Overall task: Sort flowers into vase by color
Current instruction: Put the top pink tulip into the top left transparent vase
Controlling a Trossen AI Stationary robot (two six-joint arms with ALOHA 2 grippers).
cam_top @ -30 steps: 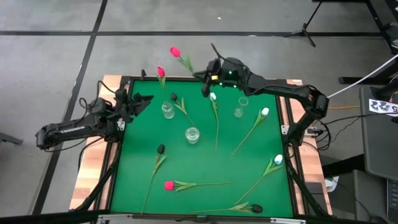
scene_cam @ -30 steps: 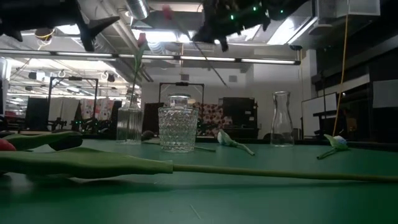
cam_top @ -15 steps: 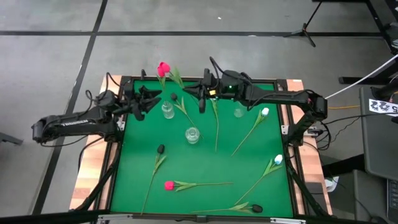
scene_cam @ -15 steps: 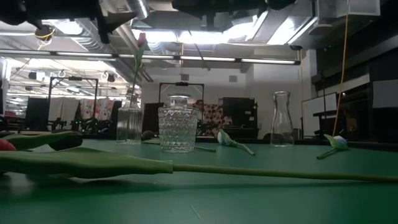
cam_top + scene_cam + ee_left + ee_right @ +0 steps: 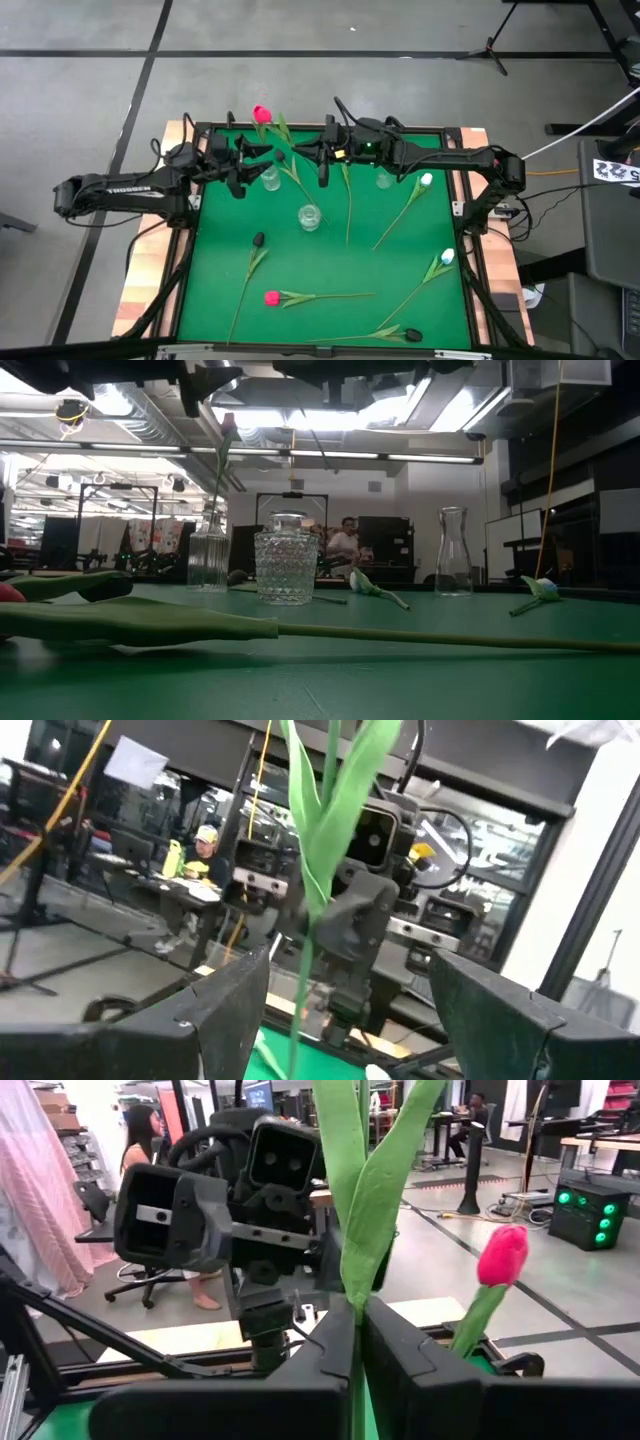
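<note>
Near edge of worktop: loose tulips lying flat. Far edge: right claw clamped on tulip stem; left claw spread apart short of it. Step: likely handover near vase with pink tulip. Next: close left claw, release right.

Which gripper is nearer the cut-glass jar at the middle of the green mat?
Neither clearly. The left gripper and right gripper both hover beyond the cut-glass jar, on opposite sides; right looks marginally closer.
</note>
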